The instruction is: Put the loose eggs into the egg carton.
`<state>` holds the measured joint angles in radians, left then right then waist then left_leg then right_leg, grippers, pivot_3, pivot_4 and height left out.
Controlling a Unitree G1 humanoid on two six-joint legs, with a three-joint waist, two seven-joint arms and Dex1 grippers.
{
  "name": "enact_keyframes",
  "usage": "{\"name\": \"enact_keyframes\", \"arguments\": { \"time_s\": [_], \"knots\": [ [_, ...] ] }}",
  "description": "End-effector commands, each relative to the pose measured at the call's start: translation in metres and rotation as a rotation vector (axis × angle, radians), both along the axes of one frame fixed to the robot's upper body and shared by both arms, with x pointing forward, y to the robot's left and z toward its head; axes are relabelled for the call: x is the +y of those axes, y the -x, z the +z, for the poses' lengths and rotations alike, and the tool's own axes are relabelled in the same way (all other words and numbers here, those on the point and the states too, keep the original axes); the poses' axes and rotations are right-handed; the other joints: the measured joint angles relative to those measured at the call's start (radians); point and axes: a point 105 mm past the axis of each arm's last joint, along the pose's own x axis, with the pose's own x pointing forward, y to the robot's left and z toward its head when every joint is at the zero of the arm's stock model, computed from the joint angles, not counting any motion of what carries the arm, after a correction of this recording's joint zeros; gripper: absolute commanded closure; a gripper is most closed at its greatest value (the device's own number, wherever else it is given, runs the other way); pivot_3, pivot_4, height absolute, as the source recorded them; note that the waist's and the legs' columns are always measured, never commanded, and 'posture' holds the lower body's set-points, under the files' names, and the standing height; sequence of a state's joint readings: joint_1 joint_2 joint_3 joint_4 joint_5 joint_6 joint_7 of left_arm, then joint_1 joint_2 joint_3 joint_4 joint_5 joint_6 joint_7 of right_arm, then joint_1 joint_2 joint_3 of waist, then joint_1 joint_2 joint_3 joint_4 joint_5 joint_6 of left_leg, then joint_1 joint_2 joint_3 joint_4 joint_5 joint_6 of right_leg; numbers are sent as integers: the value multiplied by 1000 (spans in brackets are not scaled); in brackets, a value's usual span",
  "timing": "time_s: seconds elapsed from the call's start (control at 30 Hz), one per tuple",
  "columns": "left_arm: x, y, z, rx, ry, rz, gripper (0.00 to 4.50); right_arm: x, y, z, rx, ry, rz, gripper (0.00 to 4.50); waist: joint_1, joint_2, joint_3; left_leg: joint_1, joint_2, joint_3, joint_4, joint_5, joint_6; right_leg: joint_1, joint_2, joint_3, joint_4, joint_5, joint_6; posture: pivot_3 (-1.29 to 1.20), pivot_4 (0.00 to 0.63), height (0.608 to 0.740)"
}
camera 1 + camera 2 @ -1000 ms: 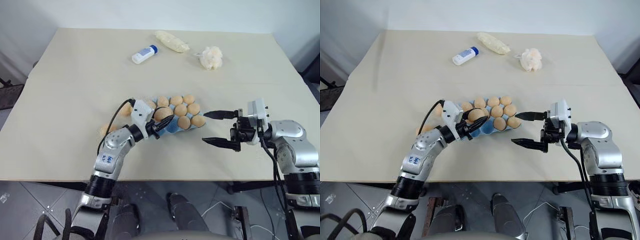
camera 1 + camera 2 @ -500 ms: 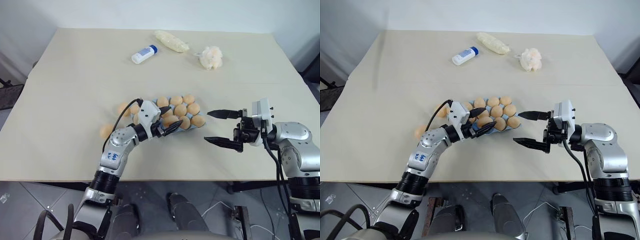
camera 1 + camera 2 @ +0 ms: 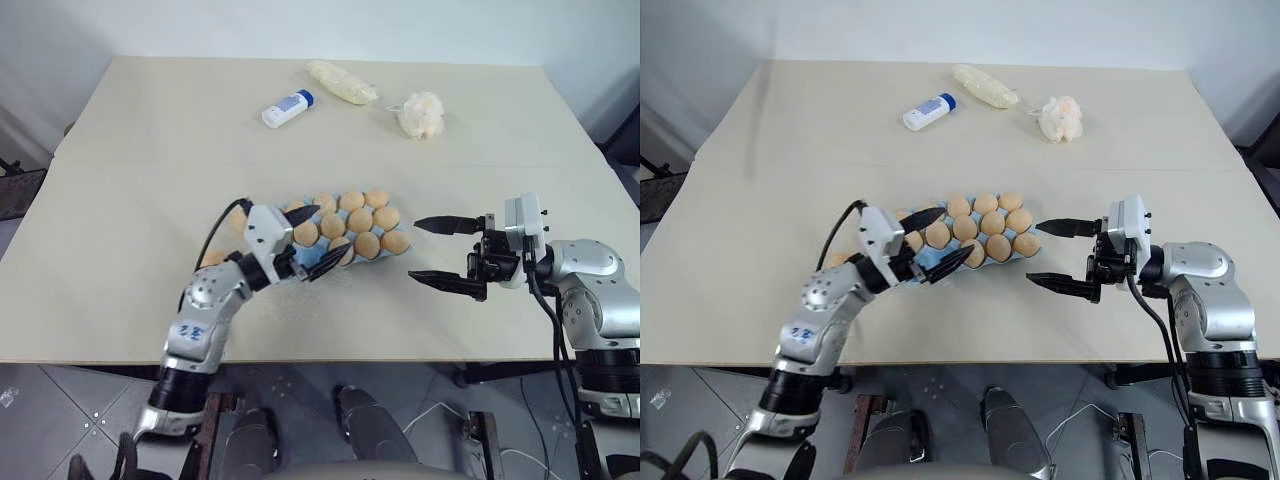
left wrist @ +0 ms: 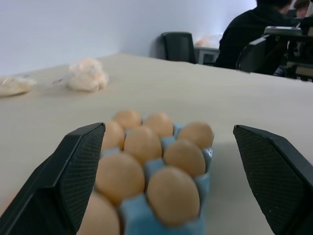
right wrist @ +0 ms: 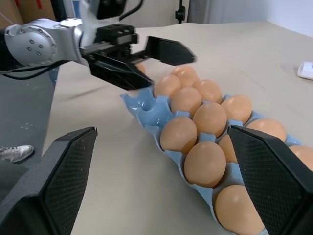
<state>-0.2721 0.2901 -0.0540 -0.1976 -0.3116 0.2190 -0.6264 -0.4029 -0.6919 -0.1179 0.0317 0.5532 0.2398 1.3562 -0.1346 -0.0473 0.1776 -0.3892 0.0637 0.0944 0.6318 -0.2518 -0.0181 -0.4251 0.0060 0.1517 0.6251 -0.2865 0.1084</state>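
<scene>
Egg carton (image 3: 335,235) btwn grippers, L gripper (image 3: 318,238) released at its end, R gripper (image 3: 437,254) released beside.

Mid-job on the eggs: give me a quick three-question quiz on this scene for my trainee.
1. True or false: the left tool is shut on an egg.
2. The right tool is: A) over the white bottle, B) open beside the egg carton, C) holding the puff.
3. Which end of the carton has empty cups?

Key:
1. False. It is open and holds nothing.
2. B.
3. The end by the left tool. The other cups hold eggs.
</scene>
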Motion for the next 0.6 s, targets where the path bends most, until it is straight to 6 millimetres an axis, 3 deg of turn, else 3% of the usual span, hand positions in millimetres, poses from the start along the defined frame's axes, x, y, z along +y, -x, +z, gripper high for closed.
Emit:
{"name": "enact_keyframes", "arguments": {
  "time_s": [0.03, 0.3, 0.43, 0.6],
  "knots": [
    [32, 20, 6, -11, 13, 56, 22, -1, 1, 11, -41, -13, 31, 0, -3, 0, 0, 0, 0, 0, 0, 0, 0, 0, 0, 0, 0, 0, 0, 0, 150, 740],
    [102, 47, 1, 16, 43, 301, 22, 3, -7, 10, -26, -1, 67, 0, -3, 0, 0, 0, 1, 1, 0, 0, 0, 0, -2, 0, -1, -4, -8, 0, 150, 740],
    [133, 63, -22, 114, 64, 467, 22, 6, -11, 11, -25, 3, 81, 0, -3, 0, 0, 0, 1, 1, -1, 0, 1, 0, -4, 0, -4, -4, -8, 0, 150, 740],
    [150, 82, -46, 236, 135, 609, 22, 8, -13, 12, -20, 6, 98, 0, -4, 0, 0, 0, 1, 1, -2, -1, 1, 0, -5, -1, -5, -6, -11, 0, 150, 740]
  ]
}}
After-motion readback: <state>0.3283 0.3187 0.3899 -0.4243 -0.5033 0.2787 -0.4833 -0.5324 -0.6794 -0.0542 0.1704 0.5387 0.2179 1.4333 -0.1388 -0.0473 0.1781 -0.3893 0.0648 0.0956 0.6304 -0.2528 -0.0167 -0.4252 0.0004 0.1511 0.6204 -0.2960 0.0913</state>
